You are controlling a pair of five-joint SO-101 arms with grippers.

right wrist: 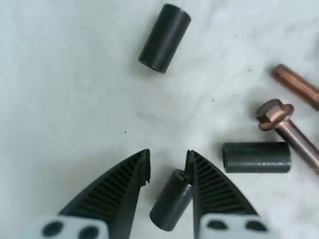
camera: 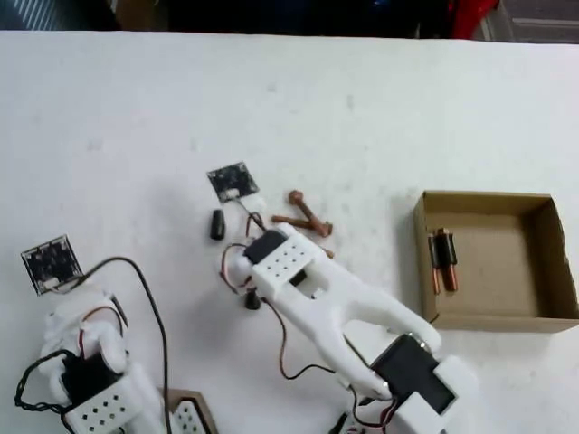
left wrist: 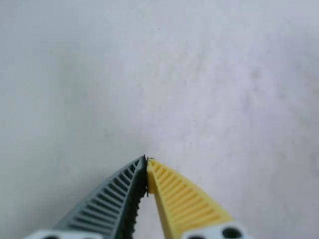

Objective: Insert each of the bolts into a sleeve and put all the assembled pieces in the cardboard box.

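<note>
Step in hand: sleeve pickup by the right arm. The right gripper [right wrist: 168, 154] is open, with its jaws straddling one sleeve [right wrist: 172, 199]. The sleeve lies on the table [camera: 380, 108] and appears to touch one finger, but it is not yet clamped.

A second sleeve [right wrist: 164, 37] and a third sleeve [right wrist: 256, 157] lie loose close by. The bolts [camera: 303, 219] lie in a cluster near the table centre, at 9 o'clock of the box [camera: 543, 262] and well apart from it. The box sits at the table's 3 o'clock side and already holds two assembled pieces [camera: 442, 259].

The left gripper [left wrist: 146, 162] is closed on nothing, tips meeting above bare table, at 8 o'clock in the high view.

Next move, as judged:
1. Close the right jaws squarely across the sleeve body.
2. Lift it clear of the third sleeve.
3. Align its bore with a bolt shank.

The left arm will probably be needed to hold the bolt.
</note>
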